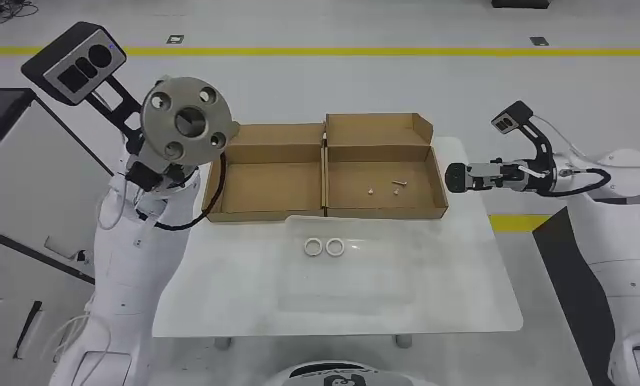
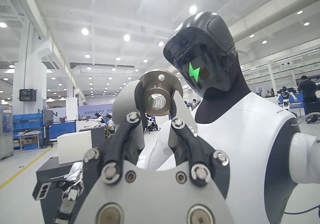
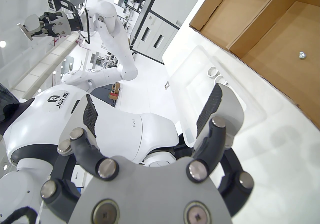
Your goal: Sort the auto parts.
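Note:
My left gripper [image 2: 155, 107] is shut on the hub of a grey metal flange [image 1: 186, 120], a round disc with several holes, held high above the table's left side, disc face up toward the top camera. In the left wrist view the flange [image 2: 160, 89] shows its hollow hub between the fingers. My right gripper [image 3: 152, 107] stands open with nothing in it, off the table's right edge [image 1: 452, 177]. Two white rings [image 1: 324, 247] lie on the table in front of two open cardboard boxes. The right box [image 1: 430, 181] holds small bolts [image 1: 396, 184].
The left cardboard box [image 1: 268, 136] looks bare inside. A shallow clear tray [image 3: 190, 84] lies on the white table [image 1: 400, 296] with the rings near its far edge. A grey cabinet [image 3: 155, 32] stands beyond the table's left side.

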You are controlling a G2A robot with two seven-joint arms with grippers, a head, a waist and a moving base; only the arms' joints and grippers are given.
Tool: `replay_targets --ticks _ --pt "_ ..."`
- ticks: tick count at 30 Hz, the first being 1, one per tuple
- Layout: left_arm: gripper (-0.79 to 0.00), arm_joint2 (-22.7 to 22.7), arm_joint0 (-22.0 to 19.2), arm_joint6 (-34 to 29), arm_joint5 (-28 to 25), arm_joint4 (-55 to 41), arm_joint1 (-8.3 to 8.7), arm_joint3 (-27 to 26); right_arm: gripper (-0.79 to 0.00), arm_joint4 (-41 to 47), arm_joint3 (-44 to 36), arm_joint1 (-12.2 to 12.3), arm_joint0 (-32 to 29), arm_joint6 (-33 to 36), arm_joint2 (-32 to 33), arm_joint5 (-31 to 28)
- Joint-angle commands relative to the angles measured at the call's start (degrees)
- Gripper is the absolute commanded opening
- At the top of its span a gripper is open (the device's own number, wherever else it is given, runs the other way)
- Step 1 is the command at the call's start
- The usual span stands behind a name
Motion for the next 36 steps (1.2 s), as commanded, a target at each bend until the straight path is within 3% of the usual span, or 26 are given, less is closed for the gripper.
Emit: replay_targets --ticks 1,6,13,24,36 --pt "-0.785 0.00 0.00 0.00 0.00 -0.01 0.00 0.01 0.000 0.00 0.00 0.00 0.00 0.00 0.00 0.00" --pt "-0.785 0.00 0.00 0.00 0.00 -0.01 0.00 0.01 0.000 0.00 0.00 0.00 0.00 0.00 0.00 0.00" --pt "-0.785 -2.56 1.98 1.44 13.86 16.15 0.57 0.53 0.000 0.00 0.00 0.00 0.00 0.00 0.00 0.00" --pt "-0.785 -2.54 3.61 -0.25 27.09 36.25 1.51 2.03 0.000 0.00 0.00 0.00 0.00 0.00 0.00 0.00" --pt "-0.785 -3.20 2.53 -10.74 39.92 61.48 3.46 3.06 0.000 0.00 0.00 0.00 0.00 0.00 0.00 0.00"
